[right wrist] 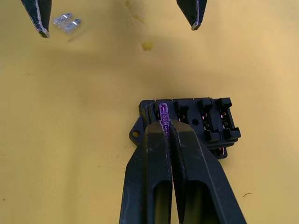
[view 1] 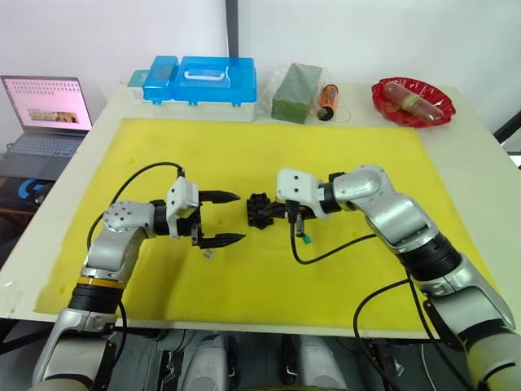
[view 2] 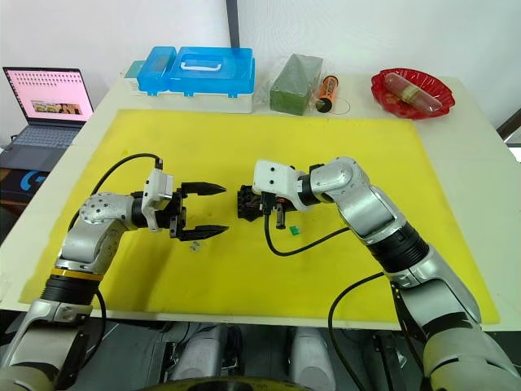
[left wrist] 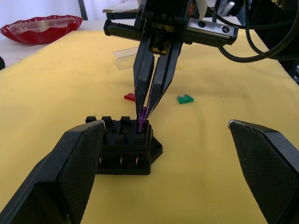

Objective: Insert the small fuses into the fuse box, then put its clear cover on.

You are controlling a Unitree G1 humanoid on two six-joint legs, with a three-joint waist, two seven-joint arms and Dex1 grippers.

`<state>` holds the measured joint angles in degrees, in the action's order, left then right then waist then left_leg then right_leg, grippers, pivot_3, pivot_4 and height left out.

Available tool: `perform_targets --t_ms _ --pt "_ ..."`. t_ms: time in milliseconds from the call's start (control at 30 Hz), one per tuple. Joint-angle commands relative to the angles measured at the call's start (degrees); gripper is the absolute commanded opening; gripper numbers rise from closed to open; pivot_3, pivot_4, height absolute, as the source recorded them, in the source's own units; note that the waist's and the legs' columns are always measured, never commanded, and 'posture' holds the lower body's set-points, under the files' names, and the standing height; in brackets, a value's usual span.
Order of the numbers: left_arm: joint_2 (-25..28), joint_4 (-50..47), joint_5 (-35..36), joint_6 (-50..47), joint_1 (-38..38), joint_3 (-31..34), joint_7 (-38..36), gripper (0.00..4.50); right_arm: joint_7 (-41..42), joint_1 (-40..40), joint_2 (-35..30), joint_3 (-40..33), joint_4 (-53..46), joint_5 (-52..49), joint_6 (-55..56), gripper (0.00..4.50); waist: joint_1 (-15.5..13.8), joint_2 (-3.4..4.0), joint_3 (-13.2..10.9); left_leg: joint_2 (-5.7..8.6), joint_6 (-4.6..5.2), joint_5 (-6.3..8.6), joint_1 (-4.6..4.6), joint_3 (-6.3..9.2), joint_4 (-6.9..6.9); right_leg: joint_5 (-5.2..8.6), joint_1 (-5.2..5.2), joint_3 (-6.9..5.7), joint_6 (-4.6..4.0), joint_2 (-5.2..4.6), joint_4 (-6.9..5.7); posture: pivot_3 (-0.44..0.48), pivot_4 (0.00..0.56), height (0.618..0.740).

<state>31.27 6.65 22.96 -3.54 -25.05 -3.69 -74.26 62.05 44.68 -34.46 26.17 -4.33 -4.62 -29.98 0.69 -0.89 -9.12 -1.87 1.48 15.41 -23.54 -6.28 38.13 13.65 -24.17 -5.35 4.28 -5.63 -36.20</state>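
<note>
- Robotics lab or test bench, not a home.
- White desk [view 1: 73, 171] covered by a yellow mat [view 1: 269, 155], set against a plain white wall [view 1: 98, 32].
- Open laptop [view 1: 45, 110] running beside the desk on the robot's left.
- Blue plastic parts case [view 1: 199, 80] along the far edge, next to a green block [view 1: 297, 91] and an orange can [view 1: 328, 100].
- Red dish [view 1: 411, 99] at the far right corner.
</note>
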Motion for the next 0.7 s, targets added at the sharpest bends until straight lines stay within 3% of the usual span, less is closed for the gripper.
perform_targets --t_ms 33,700 --pt "0.32 -0.41 -0.12 0.85 -0.23 0.46 -0.04 4.46 0.27 -0.03 0.49 -0.59 -0.56 0.66 1.18 0.0 0.0 0.0 0.0 0.0 0.0 0.0 0.0 0.0 0.0 0.0 0.0 0.0 0.0 0.0 0.0 0.0 0.15 0.74" --pt "0.36 -0.06 -0.37 0.79 -0.51 0.25 -0.17 4.46 0.84 -0.11 1.33 -0.19 3.33 3.34 4.7 0.0 0.05 0.0 0.0 0.0 -0.01 -0.01 0.0 0.0 0.01 0.0 0.0 0.0 0.0 0.0 -0.02 0.0 0.15 0.74"
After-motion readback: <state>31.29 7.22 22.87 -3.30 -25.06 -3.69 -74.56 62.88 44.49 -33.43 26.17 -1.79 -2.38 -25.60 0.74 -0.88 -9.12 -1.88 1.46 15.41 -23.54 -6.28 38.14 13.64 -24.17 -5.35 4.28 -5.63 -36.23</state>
